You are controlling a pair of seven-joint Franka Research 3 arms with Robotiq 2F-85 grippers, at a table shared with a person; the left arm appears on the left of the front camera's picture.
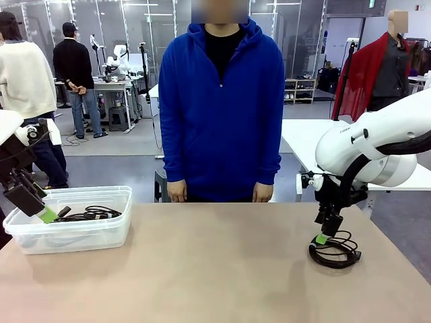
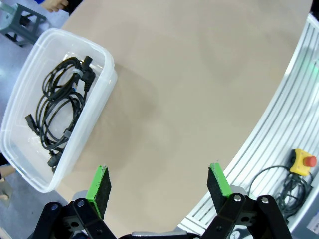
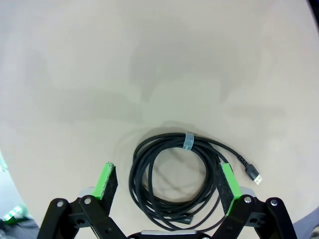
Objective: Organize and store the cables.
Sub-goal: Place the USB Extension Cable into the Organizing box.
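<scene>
Right gripper (image 3: 168,185) is wide open, hanging right over the coiled cable (image 3: 174,186) on the table (image 3: 149,59), green pads on either side of the loop. It looks light and floppy, so I'd pinch the bundled strands near the tape band (image 3: 189,140). Left gripper (image 2: 158,185) is open and empty too. Farther off, other cables (image 2: 62,107) already sit in the clear bin (image 2: 99,107).

Left hand (image 1: 47,214) covers part of the clear bin in the front view, cables in the bin (image 2: 62,107) tangled — count unclear, coiled cable's (image 3: 174,174) near loop partly behind the right hand (image 3: 168,183) — surface (image 1: 215,269) cut off at picture edges.
</scene>
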